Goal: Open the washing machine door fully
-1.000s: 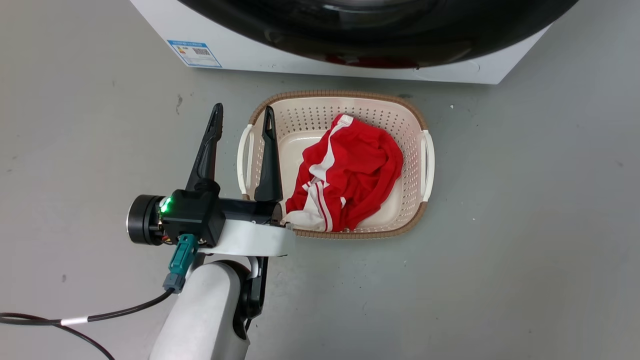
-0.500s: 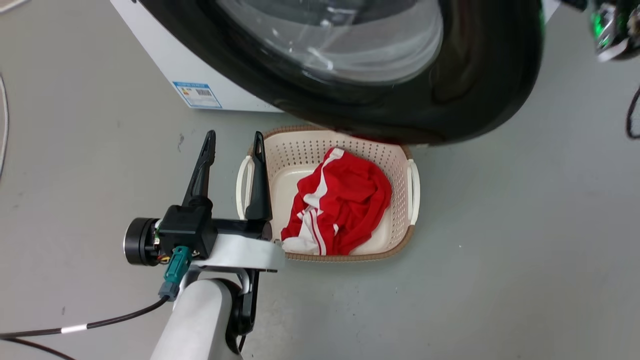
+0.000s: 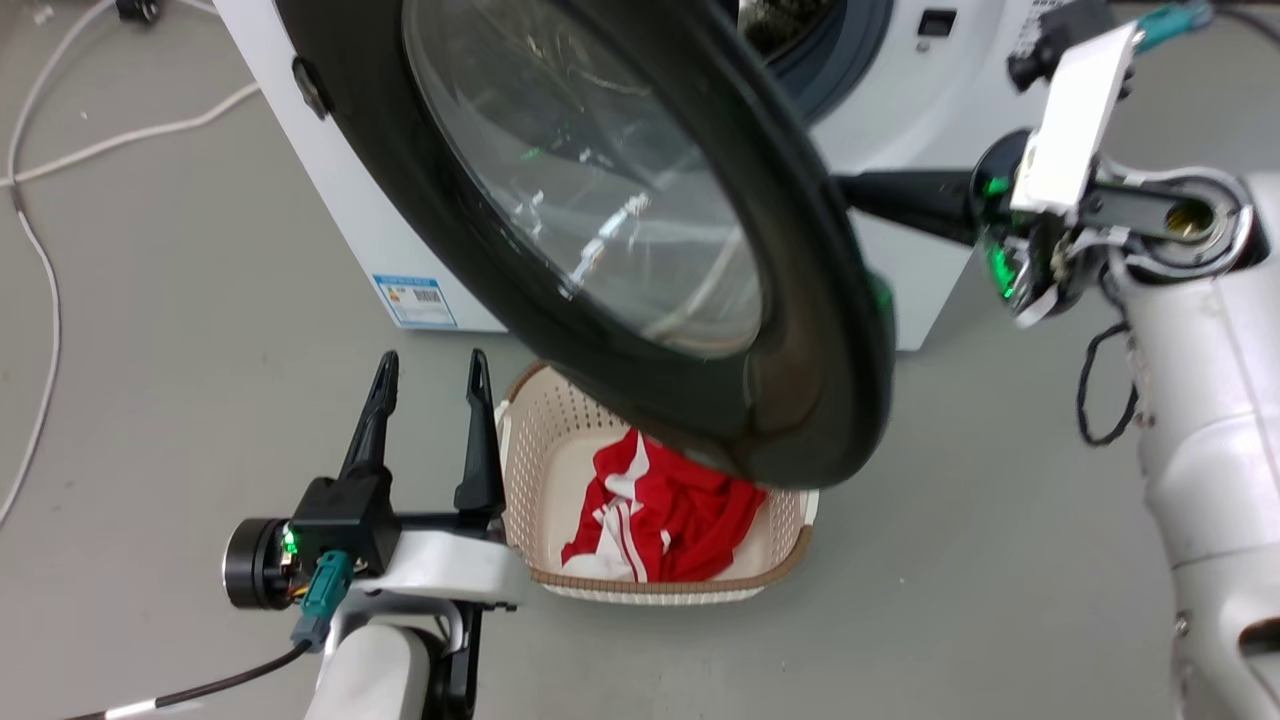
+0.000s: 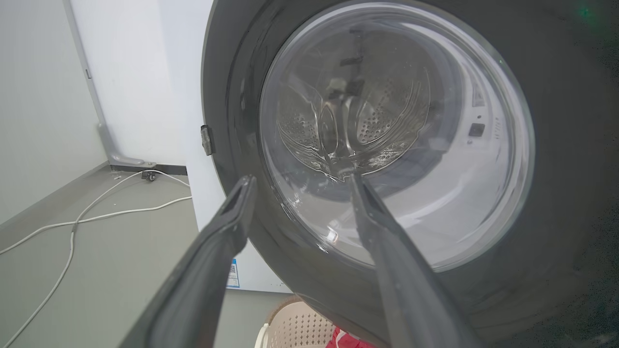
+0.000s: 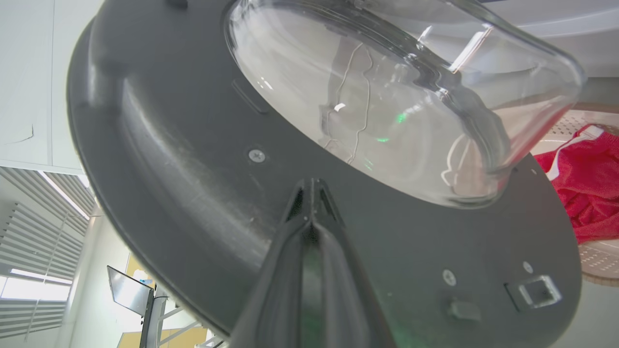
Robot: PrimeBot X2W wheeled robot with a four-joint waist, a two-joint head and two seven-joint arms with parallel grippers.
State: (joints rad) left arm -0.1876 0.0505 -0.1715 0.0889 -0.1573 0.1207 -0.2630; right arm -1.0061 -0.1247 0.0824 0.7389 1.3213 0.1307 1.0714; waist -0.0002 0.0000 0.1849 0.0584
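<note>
- Now catching the large round glossy black-rimmed washing machine door [image 3: 600, 240], clear glass bowl bulging at its centre, swung partway out from the big white box of the washing machine [image 3: 335, 230] and hinged on the head view's left.
- Hanging with its lower rim right over a small beige perforated plastic laundry basket [image 3: 660, 588] on the grey floor [image 3: 1000, 500], just in front of the machine.
- Spotting a crumpled red garment with white stripes [image 3: 670, 510] lying inside that basket.
- Behind the door, glimpsing the blue-grey rubber gasket [image 3: 848, 55] round the opening; through the glass in the left wrist view, making out the perforated steel drum [image 4: 338, 121].
- Over to the right gripper [image 5: 309, 186]: two long dark fingers pinched together, nothing between them, tips touching the dark inner face of the door beside the glass bowl.
- Then the left gripper [image 3: 432, 362]: fingers spread apart and empty, held well above the floor at the door's height, pointing up toward the door's outer face.
- Off to the far left, noting thin white cables [image 3: 40, 250] trailing across the floor.
</note>
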